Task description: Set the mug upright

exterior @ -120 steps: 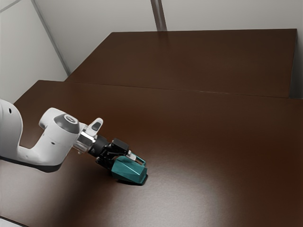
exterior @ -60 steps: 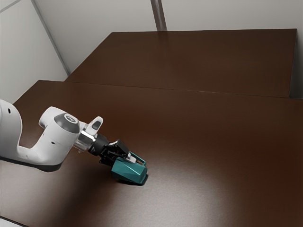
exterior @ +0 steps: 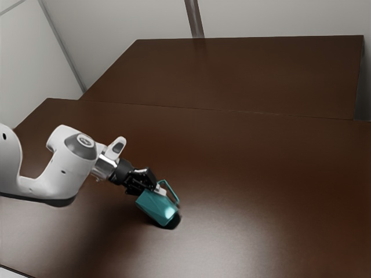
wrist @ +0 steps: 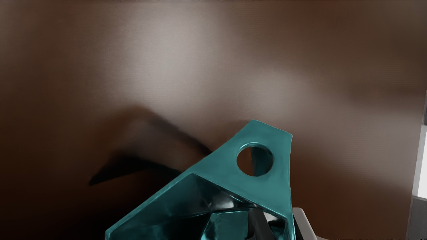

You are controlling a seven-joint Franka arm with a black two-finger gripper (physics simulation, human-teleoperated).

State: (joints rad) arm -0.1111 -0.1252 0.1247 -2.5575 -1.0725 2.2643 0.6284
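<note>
Pincer (exterior: 160,190) pinching the tipped mug's (exterior: 155,206) side.
Hold on snugly and turn slowly until its bottom sits flat on the table (exterior: 261,174), then let go softly. The mug is at the pincer's tips, open end facing it; the arm (exterior: 52,179) reaches low, pincer slanting down.

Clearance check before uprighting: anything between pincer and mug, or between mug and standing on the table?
Nothing visible blocks either. The pincer is on the mug, one finger inside its wall, one outside. Under the tilted mug I see just its shadow on the table.
</note>
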